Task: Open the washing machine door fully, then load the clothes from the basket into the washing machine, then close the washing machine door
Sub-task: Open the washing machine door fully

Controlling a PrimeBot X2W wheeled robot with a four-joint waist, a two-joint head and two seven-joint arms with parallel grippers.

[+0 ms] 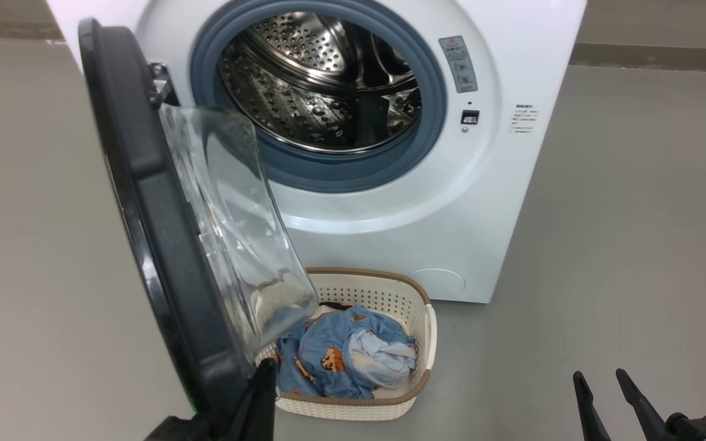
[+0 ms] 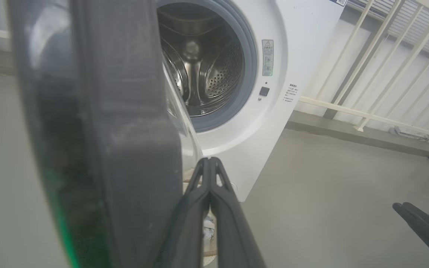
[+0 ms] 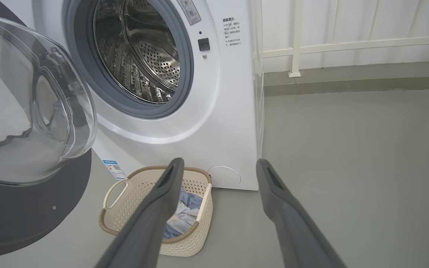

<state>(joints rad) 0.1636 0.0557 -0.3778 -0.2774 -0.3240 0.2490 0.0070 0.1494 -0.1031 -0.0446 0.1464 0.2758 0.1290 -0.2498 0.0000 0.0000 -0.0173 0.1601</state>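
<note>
Door (image 1: 144,184) stood open (clothes (image 1: 334,355) sat in basket (image 1: 383,294)). Left gripper (image 2: 210,163) was pinched shut beside its rim; right gripper (image 1: 600,375) gaped wide.

The left jaws are two long, matte dark-grey fingers (image 2: 229,223), tapering to narrow tips with triangular cut-outs just below them. The right jaws' fingers (image 3: 153,216) match, each with a shallow recessed slot near its tip, on a black mount (image 1: 705,425).
</note>
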